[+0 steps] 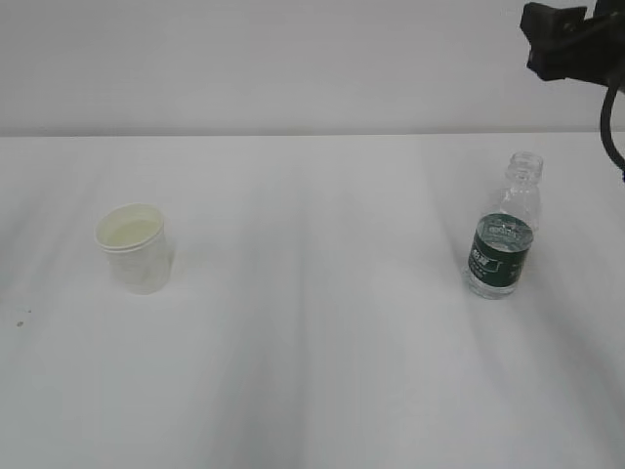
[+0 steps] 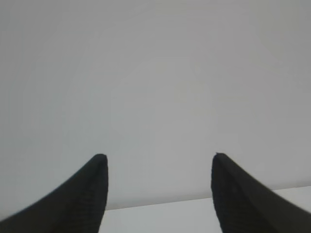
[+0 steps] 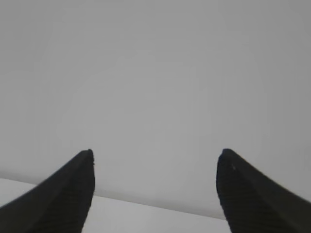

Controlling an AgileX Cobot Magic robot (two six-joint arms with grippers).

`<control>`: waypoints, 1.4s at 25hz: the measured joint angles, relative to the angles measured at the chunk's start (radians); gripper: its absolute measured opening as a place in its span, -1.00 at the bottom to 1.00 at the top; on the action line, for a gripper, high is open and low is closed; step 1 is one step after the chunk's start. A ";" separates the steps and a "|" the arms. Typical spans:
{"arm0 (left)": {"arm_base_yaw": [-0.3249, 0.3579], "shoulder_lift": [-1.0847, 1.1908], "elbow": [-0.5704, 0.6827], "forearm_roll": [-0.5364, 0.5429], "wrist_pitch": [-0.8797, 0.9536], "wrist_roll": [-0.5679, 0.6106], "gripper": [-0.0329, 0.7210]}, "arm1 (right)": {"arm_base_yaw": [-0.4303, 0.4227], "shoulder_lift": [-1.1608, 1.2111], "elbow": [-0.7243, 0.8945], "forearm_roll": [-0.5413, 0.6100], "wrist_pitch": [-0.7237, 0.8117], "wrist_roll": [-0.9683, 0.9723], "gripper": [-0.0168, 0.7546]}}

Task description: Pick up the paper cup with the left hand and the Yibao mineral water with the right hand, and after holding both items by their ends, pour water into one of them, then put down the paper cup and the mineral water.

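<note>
White paper cup [image 1: 135, 246] at left of frame and uncapped Yibao mineral water [image 1: 503, 240] at right are standing well apart, one per arm, while you are holding left hand [image 2: 158, 194] and right hand [image 3: 154, 191] wide and empty.

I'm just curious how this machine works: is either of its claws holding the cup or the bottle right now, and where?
Nothing is held. The left gripper and right gripper are both open and empty. The paper cup and the Yibao mineral water stand untouched on the table.
</note>
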 joint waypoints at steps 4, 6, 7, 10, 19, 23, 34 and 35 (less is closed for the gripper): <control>0.000 -0.024 0.000 0.016 0.022 -0.007 0.33 | 0.000 -0.012 -0.017 0.000 0.015 0.000 0.57; 0.000 -0.025 -0.004 0.033 0.026 -0.007 0.32 | 0.000 -0.015 -0.022 0.000 0.019 -0.001 0.57; 0.000 -0.025 -0.006 0.038 0.033 -0.007 0.32 | 0.000 -0.015 -0.023 0.000 0.025 -0.001 0.57; 0.000 -0.025 -0.020 0.040 0.046 -0.007 0.32 | 0.000 -0.016 -0.025 0.000 0.041 -0.001 0.57; 0.000 -0.038 -0.061 0.040 0.073 -0.021 0.31 | 0.000 -0.064 -0.025 0.000 0.059 -0.002 0.57; 0.000 -0.065 -0.061 0.040 0.093 -0.021 0.31 | 0.000 -0.089 -0.025 0.000 0.082 -0.002 0.57; 0.000 -0.172 -0.061 0.040 0.197 -0.060 0.30 | 0.000 -0.181 -0.025 0.000 0.179 -0.002 0.57; 0.000 -0.185 -0.061 0.040 0.210 -0.062 0.30 | 0.000 -0.192 -0.026 0.000 0.196 -0.003 0.57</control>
